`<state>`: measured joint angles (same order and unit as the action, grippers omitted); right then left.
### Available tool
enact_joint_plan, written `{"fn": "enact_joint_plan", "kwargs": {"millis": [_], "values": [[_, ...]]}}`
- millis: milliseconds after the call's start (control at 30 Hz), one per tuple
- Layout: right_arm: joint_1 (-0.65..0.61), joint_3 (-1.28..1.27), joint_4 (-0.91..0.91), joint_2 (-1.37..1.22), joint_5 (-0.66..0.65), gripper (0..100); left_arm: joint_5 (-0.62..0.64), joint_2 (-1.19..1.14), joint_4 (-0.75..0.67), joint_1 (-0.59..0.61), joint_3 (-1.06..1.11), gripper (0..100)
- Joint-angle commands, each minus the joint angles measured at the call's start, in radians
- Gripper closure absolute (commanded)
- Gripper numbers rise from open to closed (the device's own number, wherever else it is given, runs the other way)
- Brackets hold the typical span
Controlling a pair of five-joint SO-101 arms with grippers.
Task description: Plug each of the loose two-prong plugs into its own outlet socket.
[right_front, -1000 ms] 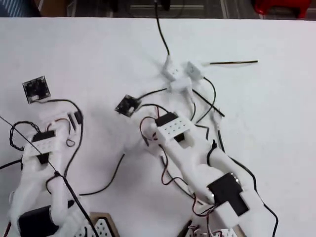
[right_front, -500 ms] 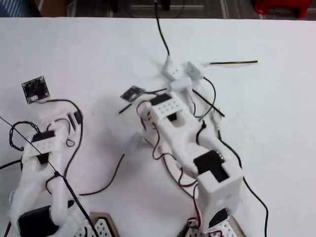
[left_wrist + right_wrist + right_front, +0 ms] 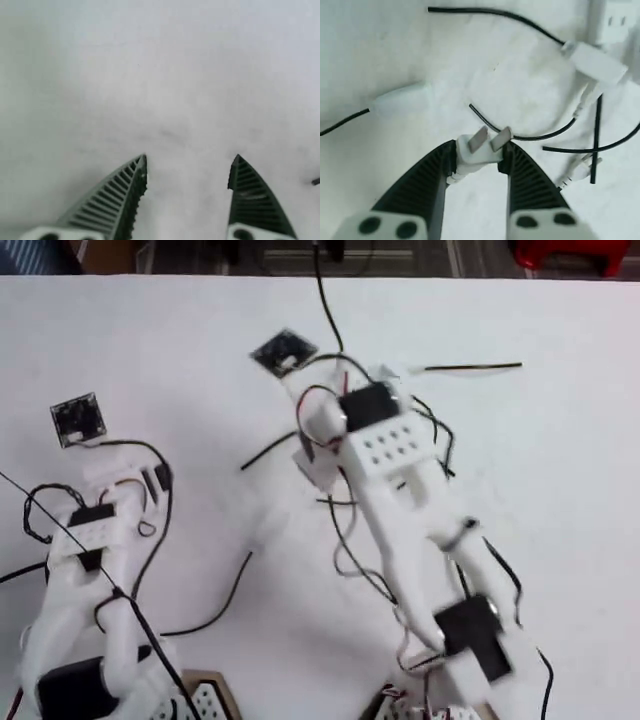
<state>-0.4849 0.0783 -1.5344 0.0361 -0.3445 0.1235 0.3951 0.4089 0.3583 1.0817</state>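
Observation:
My right gripper point(image 3: 479, 150) is shut on a white two-prong plug point(image 3: 485, 142), prongs pointing away from the wrist. Ahead of it a white outlet block point(image 3: 615, 22) shows two slots, with a white adapter point(image 3: 597, 62) plugged beside it. Another white plug point(image 3: 402, 99) on a black cord lies flat on the table off to one side. In the high view the right arm point(image 3: 390, 445) stretches to the outlet cluster point(image 3: 385, 373) at the back middle. My left gripper point(image 3: 189, 167) stands open over bare table, at the front left point(image 3: 153, 480).
Thin black cords point(image 3: 520, 132) loop across the table between the held plug and the outlet. A loose black wire point(image 3: 470, 367) lies right of the cluster. The thick cord point(image 3: 328, 310) runs from the cluster to the table's far edge.
The right arm has swung and stretched from the table's middle toward the outlet cluster at the back. The left arm has kept still.

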Motion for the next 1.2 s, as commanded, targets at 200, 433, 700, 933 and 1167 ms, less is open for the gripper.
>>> {"fn": "enact_joint_plan", "kwargs": {"millis": [200, 433, 700, 933, 1167], "values": [[0.016, -0.318, 0.292, 0.461, -0.120, 96.1, 0.002, 0.004, -0.021, -0.127, -0.025, 74], [0.133, -0.878, 0.892, 0.668, -0.275, 96.1, 0.002, 0.004, -0.021, -0.133, -0.025, 74], [0.131, -1.183, 1.007, 0.759, -0.379, 95.7, 0.002, 0.004, -0.021, -0.133, -0.026, 74], [0.064, -1.281, 0.946, 0.737, -0.611, 95.6, 0.002, 0.004, -0.021, -0.125, -0.028, 74], [0.018, -1.266, 0.903, 0.630, -0.586, 78.8, 0.002, 0.004, -0.021, -0.064, -0.028, 74]]}}
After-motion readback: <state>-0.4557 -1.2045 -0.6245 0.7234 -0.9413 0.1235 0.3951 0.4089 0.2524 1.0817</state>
